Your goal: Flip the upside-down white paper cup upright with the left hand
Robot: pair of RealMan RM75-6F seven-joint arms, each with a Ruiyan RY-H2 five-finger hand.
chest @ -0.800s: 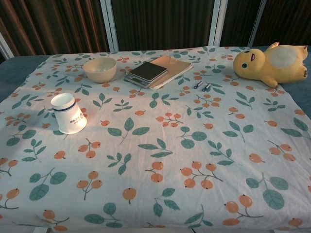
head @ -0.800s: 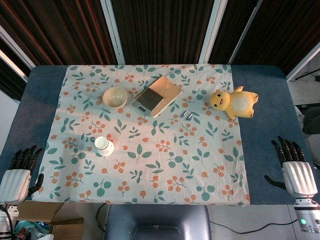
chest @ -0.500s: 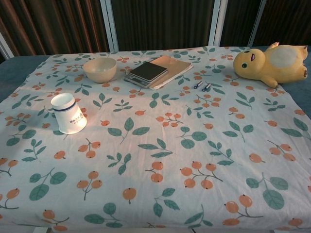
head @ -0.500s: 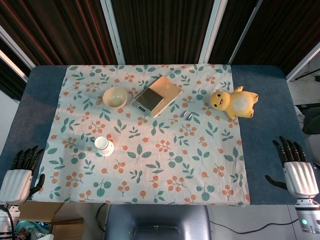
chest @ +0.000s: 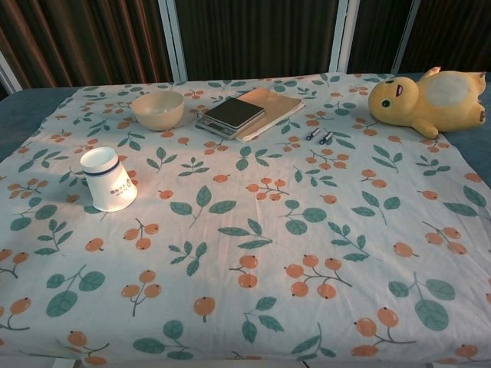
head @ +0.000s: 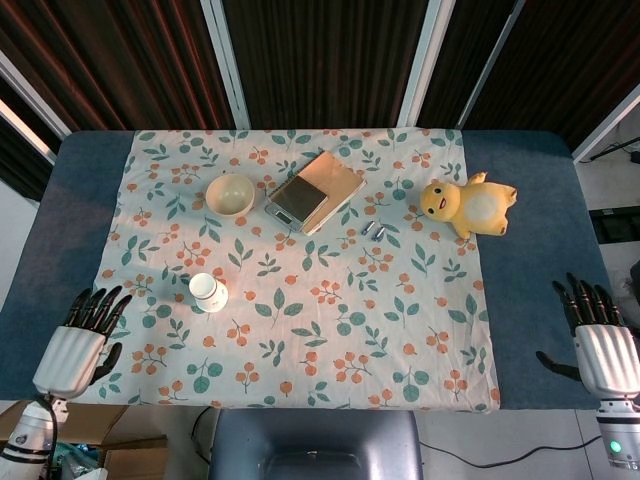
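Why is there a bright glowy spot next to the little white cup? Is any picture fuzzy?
Chest view: light falls on the cloth beside the paper cup, making a bright patch at its base; everything looks sharp. Head view: also sharp, the cup casts only a faint shadow, and the dark curtains behind stay dim.

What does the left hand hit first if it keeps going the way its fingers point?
Probably nothing. The left hand has fingers angled up and slightly right, over bare floral cloth. That line seems to pass left of the paper cup and of the bowl, though height is unclear.
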